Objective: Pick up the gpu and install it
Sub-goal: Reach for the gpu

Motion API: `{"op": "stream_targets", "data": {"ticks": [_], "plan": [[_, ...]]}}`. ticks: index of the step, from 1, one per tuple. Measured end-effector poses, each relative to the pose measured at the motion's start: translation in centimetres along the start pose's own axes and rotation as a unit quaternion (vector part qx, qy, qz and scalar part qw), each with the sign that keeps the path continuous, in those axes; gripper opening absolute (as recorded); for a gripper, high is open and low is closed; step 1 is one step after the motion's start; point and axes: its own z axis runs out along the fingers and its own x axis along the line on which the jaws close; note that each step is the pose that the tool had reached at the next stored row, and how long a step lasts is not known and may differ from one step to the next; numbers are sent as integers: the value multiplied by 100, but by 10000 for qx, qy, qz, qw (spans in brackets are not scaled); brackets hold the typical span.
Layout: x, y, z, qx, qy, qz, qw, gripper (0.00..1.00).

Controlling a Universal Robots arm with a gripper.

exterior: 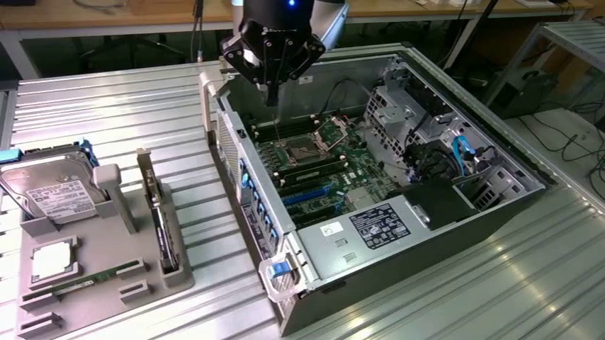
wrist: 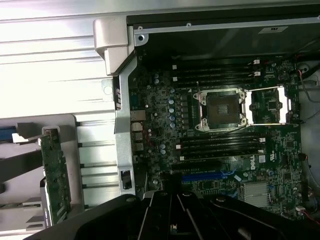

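The fingers (exterior: 272,91) are fully closed and hold nothing, at upper centre of the exterior frame, over the open computer case (exterior: 416,283). The gpu (exterior: 163,227) stands on edge in the grey holder (exterior: 99,251) on the worktop (exterior: 104,99), lower left of the fingers and well apart. Its long axis runs roughly top to bottom, bracket end uppermost

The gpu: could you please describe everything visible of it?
The gpu is a thin, dark circuit card with a pale metal bracket at one end. It stands upright on its long edge in a slot of the grey holder, to the exterior view's left of the open case. Only the holder touches it.
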Motion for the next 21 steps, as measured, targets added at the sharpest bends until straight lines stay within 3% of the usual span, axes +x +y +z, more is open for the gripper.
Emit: {"op": "stream_targets", "data": {"ticks": [21], "plan": [[52, -7, -2, 0, 0, 0, 10000, 11]]}}
